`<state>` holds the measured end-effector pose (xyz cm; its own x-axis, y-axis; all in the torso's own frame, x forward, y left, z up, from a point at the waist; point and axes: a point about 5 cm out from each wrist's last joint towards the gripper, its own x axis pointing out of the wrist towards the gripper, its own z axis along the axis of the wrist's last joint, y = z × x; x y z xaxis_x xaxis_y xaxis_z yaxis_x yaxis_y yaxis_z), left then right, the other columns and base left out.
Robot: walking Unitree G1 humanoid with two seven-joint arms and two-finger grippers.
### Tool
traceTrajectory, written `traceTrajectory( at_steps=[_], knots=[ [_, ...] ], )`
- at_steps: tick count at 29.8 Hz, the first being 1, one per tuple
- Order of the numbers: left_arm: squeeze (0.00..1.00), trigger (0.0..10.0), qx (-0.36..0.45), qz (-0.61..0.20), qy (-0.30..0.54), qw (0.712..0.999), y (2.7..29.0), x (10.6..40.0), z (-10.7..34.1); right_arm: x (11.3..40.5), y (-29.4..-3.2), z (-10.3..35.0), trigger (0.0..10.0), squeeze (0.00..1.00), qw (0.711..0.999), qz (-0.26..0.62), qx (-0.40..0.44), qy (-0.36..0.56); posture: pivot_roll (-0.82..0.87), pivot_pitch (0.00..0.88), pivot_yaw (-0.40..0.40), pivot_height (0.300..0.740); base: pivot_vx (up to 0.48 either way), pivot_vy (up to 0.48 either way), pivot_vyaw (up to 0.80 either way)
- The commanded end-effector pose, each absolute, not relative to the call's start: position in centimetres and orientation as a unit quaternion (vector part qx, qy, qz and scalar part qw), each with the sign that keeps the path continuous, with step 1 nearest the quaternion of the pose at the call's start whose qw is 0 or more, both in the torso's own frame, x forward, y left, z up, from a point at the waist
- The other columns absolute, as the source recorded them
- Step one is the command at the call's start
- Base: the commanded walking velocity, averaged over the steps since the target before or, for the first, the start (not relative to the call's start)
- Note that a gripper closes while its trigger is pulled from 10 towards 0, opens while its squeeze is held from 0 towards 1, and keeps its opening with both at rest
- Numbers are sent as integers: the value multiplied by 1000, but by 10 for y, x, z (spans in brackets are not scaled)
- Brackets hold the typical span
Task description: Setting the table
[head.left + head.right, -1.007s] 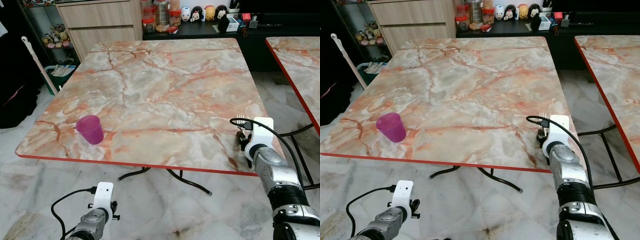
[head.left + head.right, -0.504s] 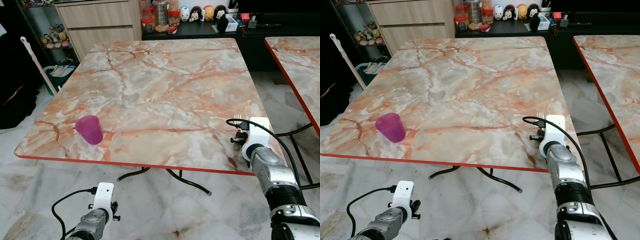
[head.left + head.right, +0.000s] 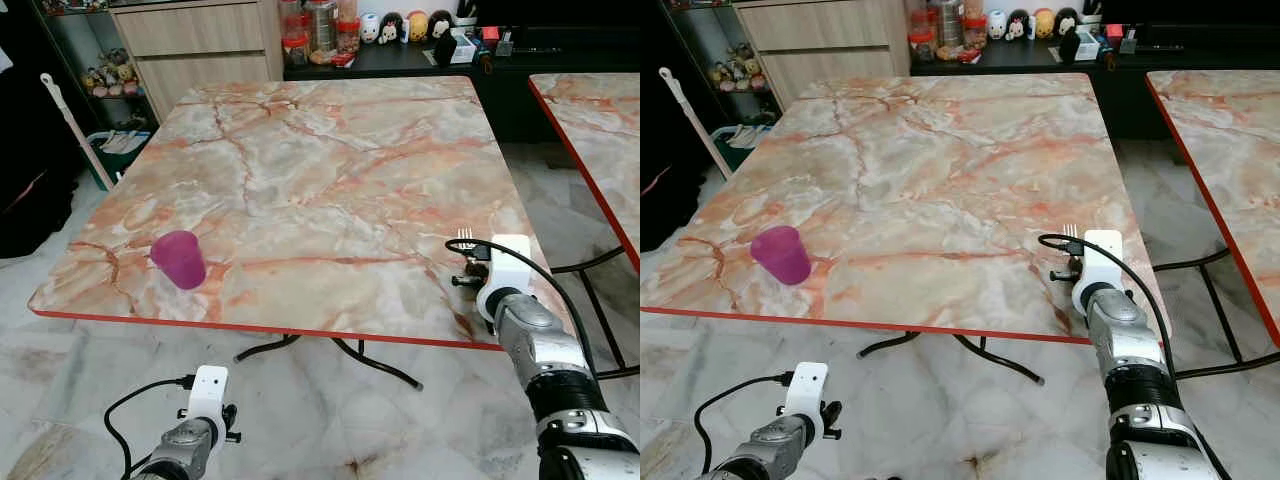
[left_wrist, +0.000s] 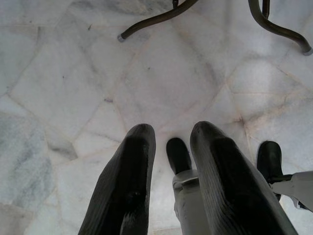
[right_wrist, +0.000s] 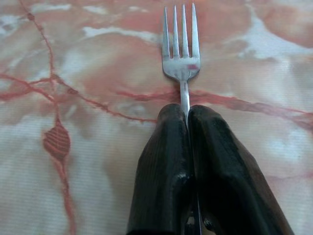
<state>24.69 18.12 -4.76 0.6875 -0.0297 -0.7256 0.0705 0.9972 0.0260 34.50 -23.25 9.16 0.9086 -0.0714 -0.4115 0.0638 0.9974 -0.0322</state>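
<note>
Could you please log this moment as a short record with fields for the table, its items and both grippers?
surface: marble-pattern table with a red edge
cup: purple cup, upright near the table's front left corner
cutlery: fork, tines pointing away from the wrist, over the table's front right part
right gripper: right gripper, fingers shut on the fork's handle
left gripper: left gripper, low over the floor in front of the table, fingers apart, holding nothing
second surface: another marble table to the right
</note>
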Motion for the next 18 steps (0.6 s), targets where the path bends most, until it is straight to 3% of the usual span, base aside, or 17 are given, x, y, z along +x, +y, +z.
traceTrajectory(
  at_steps=[1, 11, 12, 18],
  knots=[
    [0, 10000, 33, -24, 403, 914, 187, 244, -49, 345, -220, 87, 0, 0, 975, -9, -8, 220, -66, 84, 73, 740, 0, 0, 0],
    [0, 10000, 34, -15, 398, 917, 188, 245, -48, 356, -209, 120, 0, 0, 994, 24, -18, 104, -66, 80, 73, 740, 0, 0, 0],
    [0, 10000, 32, -11, 397, 917, 188, 245, -48, 358, -209, 130, 10000, 0, 998, 18, -10, 67, -66, 80, 73, 740, 0, 0, 0],
    [0, 10000, 33, -5, 392, 919, 188, 245, -48, 361, -213, 146, 10000, 0, 1000, -4, -22, 3, -63, 78, 73, 740, 0, 0, 0]
  ],
)
